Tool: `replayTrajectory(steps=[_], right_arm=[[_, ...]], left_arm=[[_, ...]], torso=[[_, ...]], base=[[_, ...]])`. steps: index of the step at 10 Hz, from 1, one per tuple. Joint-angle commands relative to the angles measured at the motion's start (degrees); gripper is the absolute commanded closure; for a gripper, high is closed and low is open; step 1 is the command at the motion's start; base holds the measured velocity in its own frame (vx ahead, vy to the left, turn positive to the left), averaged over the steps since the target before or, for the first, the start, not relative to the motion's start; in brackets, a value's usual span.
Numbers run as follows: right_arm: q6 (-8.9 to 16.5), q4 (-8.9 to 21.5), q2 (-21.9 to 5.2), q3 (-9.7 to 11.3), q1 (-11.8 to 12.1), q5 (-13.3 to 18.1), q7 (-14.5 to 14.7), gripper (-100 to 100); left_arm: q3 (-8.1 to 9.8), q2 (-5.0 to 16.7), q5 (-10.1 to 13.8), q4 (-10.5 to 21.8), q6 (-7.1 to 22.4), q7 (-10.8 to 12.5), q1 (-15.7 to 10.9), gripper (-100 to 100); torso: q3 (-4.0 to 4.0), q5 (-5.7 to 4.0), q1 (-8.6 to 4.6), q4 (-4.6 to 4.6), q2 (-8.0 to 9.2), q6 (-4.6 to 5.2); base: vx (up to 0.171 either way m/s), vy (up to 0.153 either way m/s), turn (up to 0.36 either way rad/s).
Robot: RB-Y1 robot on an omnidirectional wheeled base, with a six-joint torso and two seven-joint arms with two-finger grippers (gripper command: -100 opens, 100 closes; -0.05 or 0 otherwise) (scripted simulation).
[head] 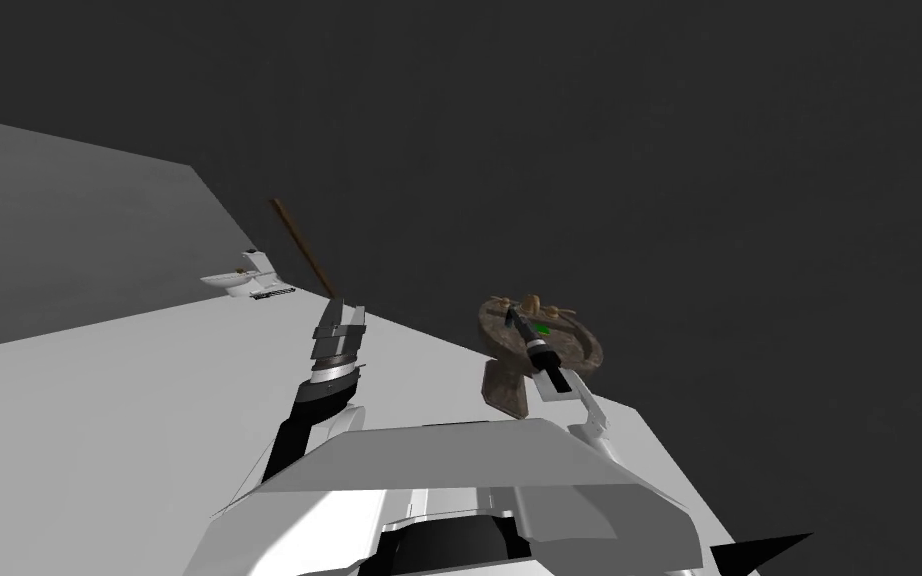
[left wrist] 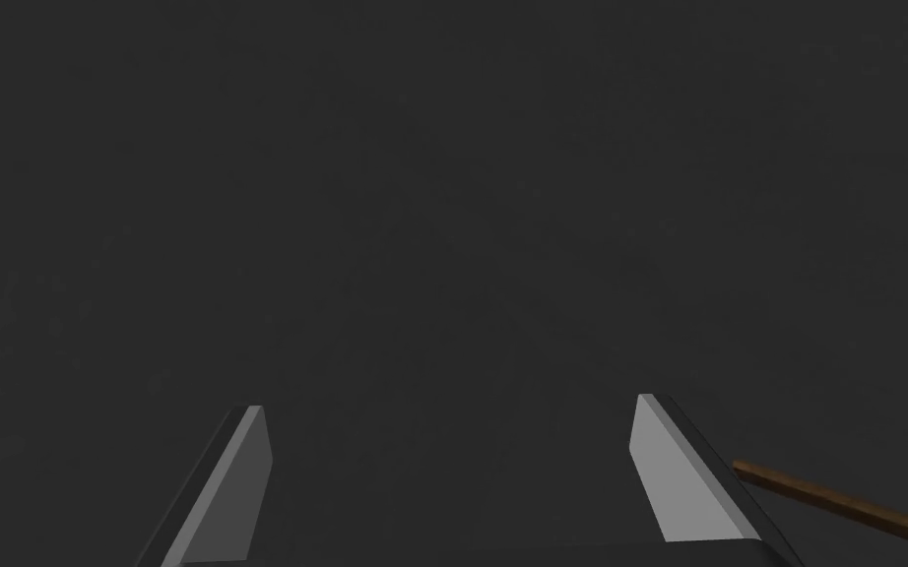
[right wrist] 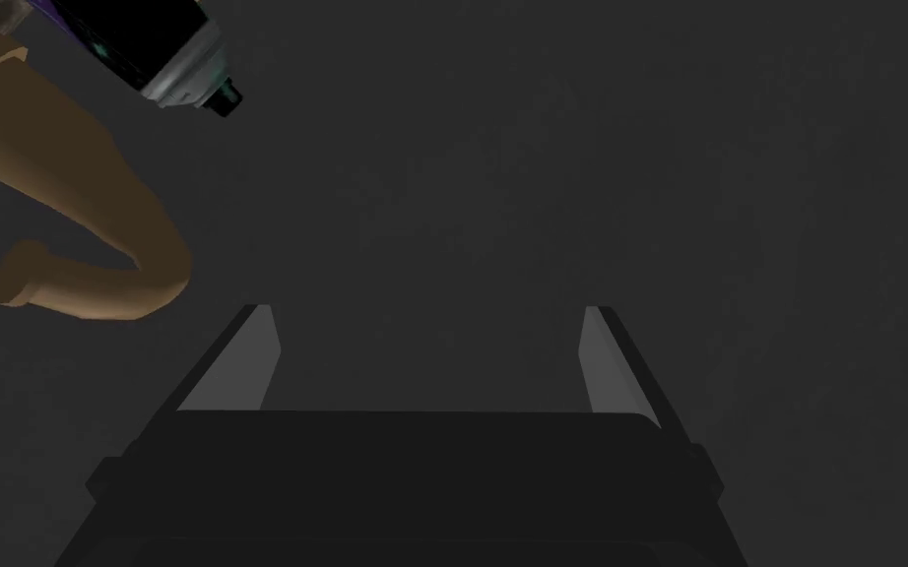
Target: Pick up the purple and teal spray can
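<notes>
The spray can (right wrist: 162,49) shows as a black body with a silver collar, a small teal nozzle and a trace of purple. It lies beside a brown tap spout (right wrist: 78,207), off to one side of my right gripper (right wrist: 425,310) and apart from it. That gripper is open with nothing between its fingers and faces a dark wall. In the head view my right gripper (head: 512,316) reaches over a round brown basin (head: 584,350) on a pedestal. My left gripper (head: 341,318) hangs open further left, holding nothing, and also points at the dark wall (left wrist: 450,404).
A dark grey wall (head: 599,150) stands close ahead. A brown stick (head: 304,245) leans on it near my left gripper, and its end (left wrist: 846,507) shows beside the right finger. A white toilet (head: 244,278) sits further left. The floor (head: 99,430) is light grey.
</notes>
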Motion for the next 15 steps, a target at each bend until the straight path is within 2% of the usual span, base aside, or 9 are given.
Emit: replayTrajectory(steps=[1, 9, 14, 15], right_arm=[[0.87, 2.26, -0.03, -0.86, -0.16, 2.19, 1.96, -100], [2.59, 13.57, -0.65, -4.77, -0.47, 11.42, 9.38, -100], [2.73, 18.56, -0.91, -6.49, -0.21, 15.41, 12.30, -100], [2.76, 18.00, -0.75, -6.26, -0.38, 14.93, 11.92, -100]], left_arm=[[0.00, 0.00, 0.00, 0.00, 0.00, 0.00, 0.00, 0], [0.01, 0.01, 0.00, 0.00, 0.00, 0.00, 0.01, 0], [0.01, 0.01, 0.00, 0.00, 0.00, 0.00, 0.00, 0], [0.01, 0.01, 0.00, 0.00, 0.00, 0.00, 0.00, 0]], torso=[[0.00, 0.00, 0.00, 0.00, 0.00, 0.00], [-0.13, -0.06, -0.25, -0.05, -0.23, -0.01], [-0.05, -0.07, -0.33, -0.02, -0.07, -0.01], [-0.09, -0.07, -0.33, -0.03, -0.16, -0.02]], base=[[0.100, 0.069, -0.047], [0.124, 0.035, -0.013], [0.115, 0.009, 0.019], [0.063, 0.000, 0.008]])
